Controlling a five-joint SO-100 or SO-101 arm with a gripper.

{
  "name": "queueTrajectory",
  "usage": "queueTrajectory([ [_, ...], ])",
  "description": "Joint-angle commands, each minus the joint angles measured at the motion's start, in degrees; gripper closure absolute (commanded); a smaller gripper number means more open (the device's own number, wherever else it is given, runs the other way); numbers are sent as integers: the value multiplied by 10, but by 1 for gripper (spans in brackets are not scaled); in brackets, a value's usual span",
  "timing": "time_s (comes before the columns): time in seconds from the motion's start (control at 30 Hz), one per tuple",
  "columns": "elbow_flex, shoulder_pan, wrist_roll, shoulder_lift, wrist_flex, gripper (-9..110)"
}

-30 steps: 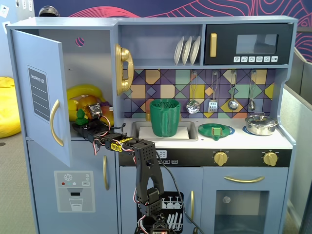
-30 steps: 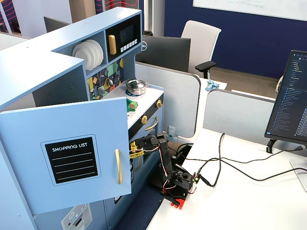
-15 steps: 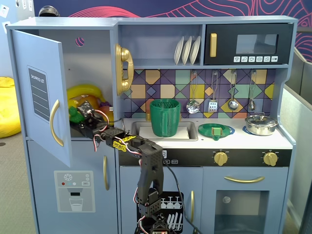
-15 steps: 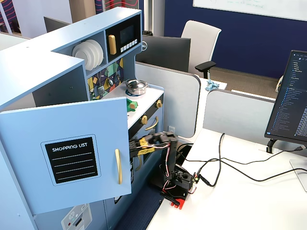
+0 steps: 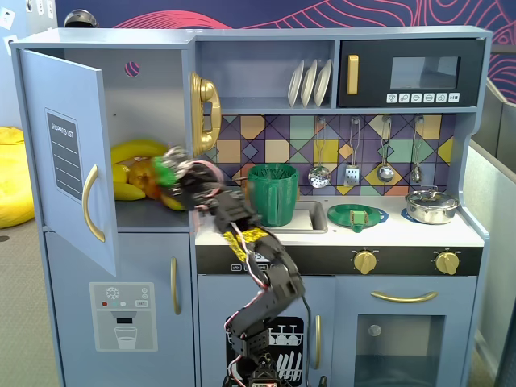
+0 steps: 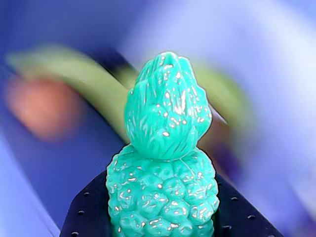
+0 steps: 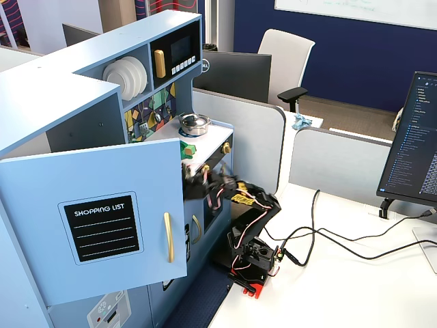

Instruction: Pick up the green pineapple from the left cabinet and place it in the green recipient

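The green pineapple [image 6: 163, 177] fills the wrist view, crown up, pinched between my gripper's [image 6: 163, 210] black jaws. In a fixed view my gripper [image 5: 167, 172] shows blurred at the open front of the left cabinet [image 5: 153, 97], just above its shelf, shut on the green pineapple [image 5: 165, 169]. The cabinet door [image 5: 64, 153] stands swung open to the left. The green recipient [image 5: 272, 193] stands upright in the sink, to the right of the gripper and apart from it. In the other fixed view the cabinet door [image 7: 102, 225] hides the gripper; only the arm [image 7: 249, 201] shows.
A yellow banana [image 5: 137, 149] and an orange-red fruit [image 5: 143, 179] lie on the cabinet shelf behind the gripper. A gold phone [image 5: 205, 113] hangs on the wall between cabinet and recipient. A flat green dish [image 5: 357, 216] and a steel pot [image 5: 431, 205] sit on the counter to the right.
The arm has lifted and swung right. The gripper has risen off the cabinet shelf with the pineapple in it and moved toward the cabinet's right front edge.
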Motion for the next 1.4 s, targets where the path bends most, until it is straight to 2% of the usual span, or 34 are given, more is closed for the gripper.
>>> queueTrajectory([
  [0.0,-26,75,78,86,99,101],
  [0.2,-71,236,208,105,144,101],
  [0.4,-100,365,252,18,95,101],
  [0.53,-172,410,264,-87,76,101],
  [0.73,-203,403,228,-192,-18,101],
  [0.97,-307,389,221,-318,-65,101],
  [1.13,-425,389,214,-421,-69,101],
  [1.27,-457,392,209,-452,-66,101],
  [1.3,-456,393,214,-452,-66,95],
  [1.37,-456,395,261,-451,-72,76],
])
